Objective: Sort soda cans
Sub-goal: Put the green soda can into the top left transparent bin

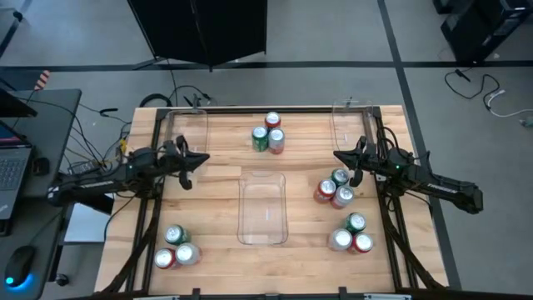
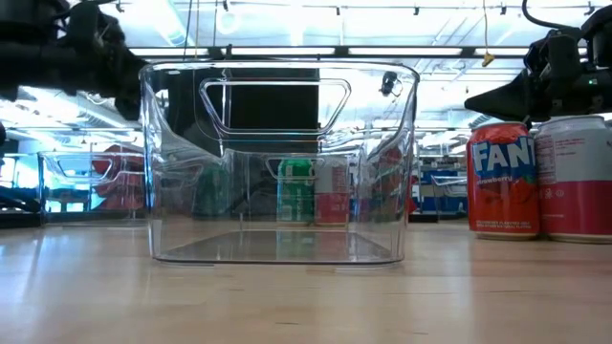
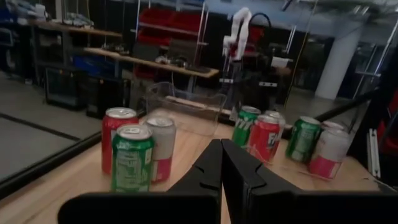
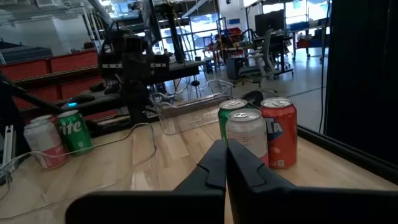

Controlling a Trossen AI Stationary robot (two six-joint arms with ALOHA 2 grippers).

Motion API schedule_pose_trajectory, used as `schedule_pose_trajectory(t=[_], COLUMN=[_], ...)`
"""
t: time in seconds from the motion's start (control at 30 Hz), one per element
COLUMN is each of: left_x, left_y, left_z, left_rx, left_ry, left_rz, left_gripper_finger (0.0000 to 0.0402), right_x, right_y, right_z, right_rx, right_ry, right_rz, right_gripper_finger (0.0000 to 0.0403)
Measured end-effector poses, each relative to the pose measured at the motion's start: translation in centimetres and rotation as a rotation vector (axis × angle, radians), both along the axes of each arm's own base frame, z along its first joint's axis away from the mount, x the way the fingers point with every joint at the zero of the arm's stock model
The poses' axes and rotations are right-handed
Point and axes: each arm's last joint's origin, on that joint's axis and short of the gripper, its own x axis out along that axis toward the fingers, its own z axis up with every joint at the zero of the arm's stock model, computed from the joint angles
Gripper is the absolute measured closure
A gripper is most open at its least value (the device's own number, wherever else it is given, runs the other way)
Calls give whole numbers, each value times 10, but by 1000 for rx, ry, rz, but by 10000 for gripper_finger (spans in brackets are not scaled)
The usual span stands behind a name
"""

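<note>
My right gripper [image 1: 339, 156]: fingers pressed together, holding nothing, hovering at the right side of the table over bare wood.
Nearest cans to it: a trio just in front of my right fingertips, green can [image 1: 340, 177], red Fanta can [image 1: 324, 192] and silver-white can [image 1: 343, 197], touching one another, all upright, long axis vertical.
My left gripper [image 1: 202, 158]: fingers also together and empty, at the left side, pointing toward the middle of the table.
Nearer arm: my judgement is the right one, since that trio sits just beside it, while no cluster lies close to my left tool.
Coming move: I would have to spread the right fingers, then come down around one upright can from above or the side.
In the way: the cans touch, so closing on one may nudge its neighbours.
Middle bin [image 1: 263, 207]: clear, empty, lying lengthwise at the centre of the table, between both arms.
Other clusters: three near the right front edge [image 1: 350, 234], three near the left front edge [image 1: 175, 247], three at the far middle [image 1: 268, 132].
Far bins: one clear bin at the far left [image 1: 185, 127], one at the far right [image 1: 350, 123], both empty.
</note>
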Motion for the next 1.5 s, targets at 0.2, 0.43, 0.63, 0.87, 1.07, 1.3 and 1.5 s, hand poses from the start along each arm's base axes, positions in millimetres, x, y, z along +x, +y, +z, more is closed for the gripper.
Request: schedule_pose_trajectory(t=[0.2,0.43,0.63,0.87,1.07,1.3,1.5], left_x=[21,63,108,154,179,199,214], left_y=[5,20,40,69,95,123,139], left_z=[28,73,110,140,152,151,138], left_rx=[29,31,-15,-90,-146,-212,-233], left_ry=[79,270,466,692,877,1030,1100], left_rz=[2,108,141,88,98,112,90], left_gripper_finger=[394,394,394,394,394,394,394], right_x=[0,0,0,0,0,0,0], right_y=[0,0,0,0,0,0,0], right_z=[0,0,0,0,0,0,0], right_rx=[0,0,0,0,0,0,0], right_ry=[0,0,1,1,0,0,0], right_rz=[0,0,0,0,0,0,0], right_gripper_finger=[402,402,402,402,402,402,402])
